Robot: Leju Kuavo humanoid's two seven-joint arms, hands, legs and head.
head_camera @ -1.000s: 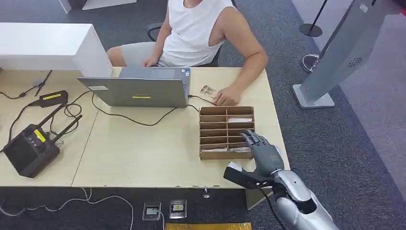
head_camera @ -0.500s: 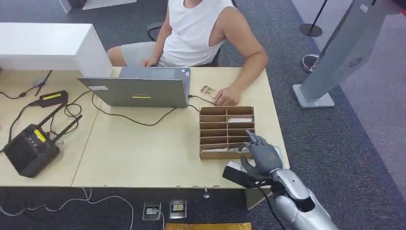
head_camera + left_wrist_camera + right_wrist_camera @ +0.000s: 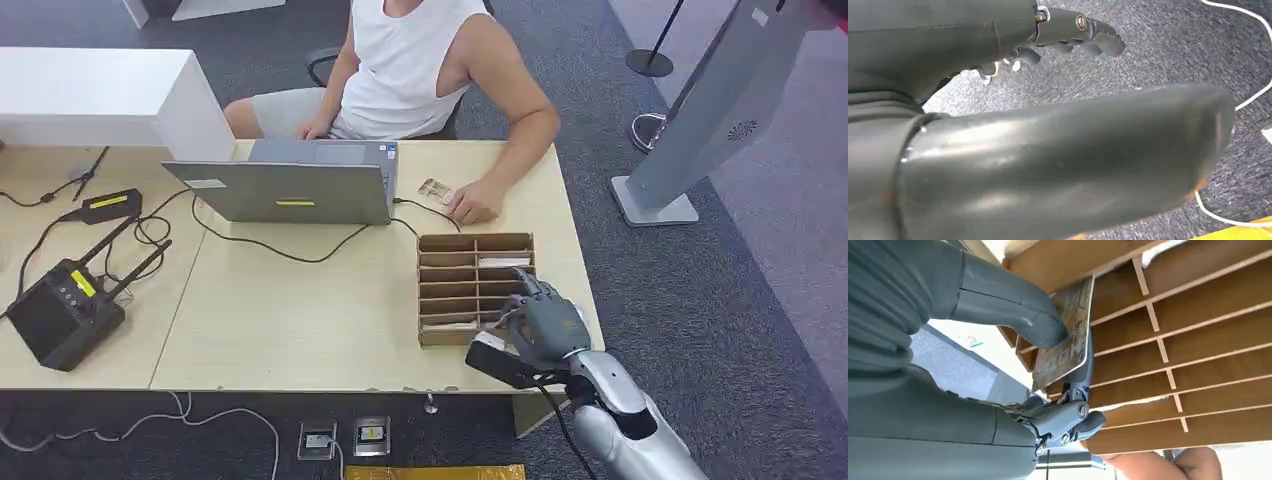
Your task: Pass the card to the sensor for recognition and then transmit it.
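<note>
Nearest to you, your right hand was at the near right corner of the cardboard organizer, and in the right wrist view you could see the thumb pressing a patterned card against the darker fingers underneath. So the fingers were clamped on the card, which was tilted up out of a slot on the organizer's near side and hadn't fully cleared the dividers.

Your left hand was hanging down over the carpet, fingers loosely curled with nothing in them (not really doing anything).

My guess is you were mid-extraction. The pinch looked close to one edge of the card, so I'd have drawn it straight up along the slot's line rather than twisting, otherwise the far edge could catch a divider and drag the whole light box with it. Keep that thumb pressure even till it's free.

Further back, the person's hand rested on the table just beyond the organizer, next to another small card, and then the laptop. I couldn't tell which thing was the sensor, so I'd sort that out before swinging the card anywhere.
</note>
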